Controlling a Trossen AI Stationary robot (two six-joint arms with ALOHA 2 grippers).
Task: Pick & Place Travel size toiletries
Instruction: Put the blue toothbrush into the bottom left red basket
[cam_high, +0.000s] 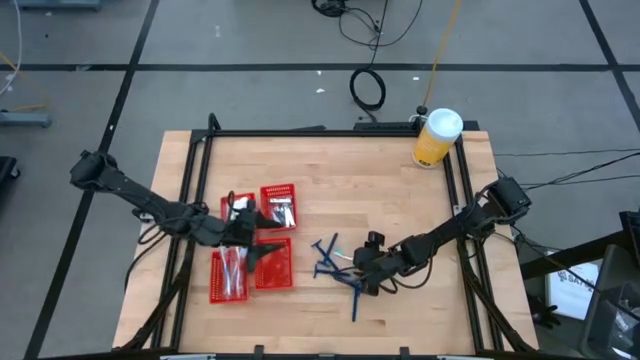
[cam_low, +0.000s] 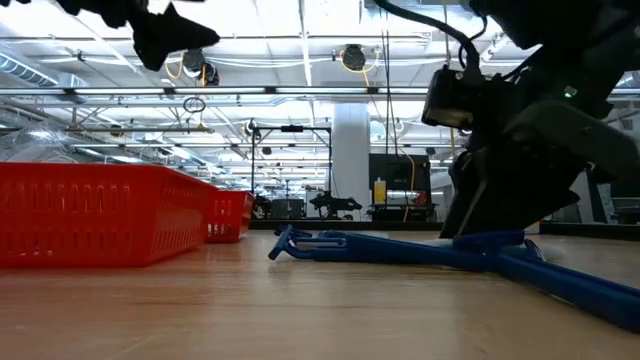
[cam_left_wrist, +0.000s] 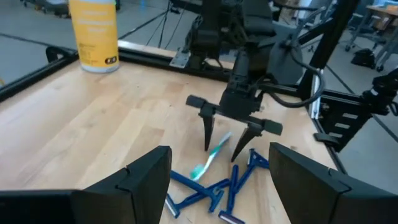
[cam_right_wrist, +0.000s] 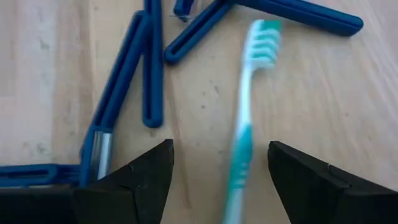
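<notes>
**Right claw open over a toothbrush**

The right claw (cam_high: 368, 268) hangs low over the desk (cam_high: 340, 170) near its middle, fingers (cam_left_wrist: 207, 134) spread open and empty, straddling a toothbrush (cam_right_wrist: 245, 124) that lies flat on the wood. Blue razors (cam_high: 330, 262) lie scattered around the toothbrush, some touching each other. The left claw (cam_high: 250, 240) hovers open and empty above the red baskets (cam_high: 278, 207) toward the desk's left side; the baskets hold more toiletries. A yellow jar (cam_high: 434, 140) stands at the far right corner.
</notes>
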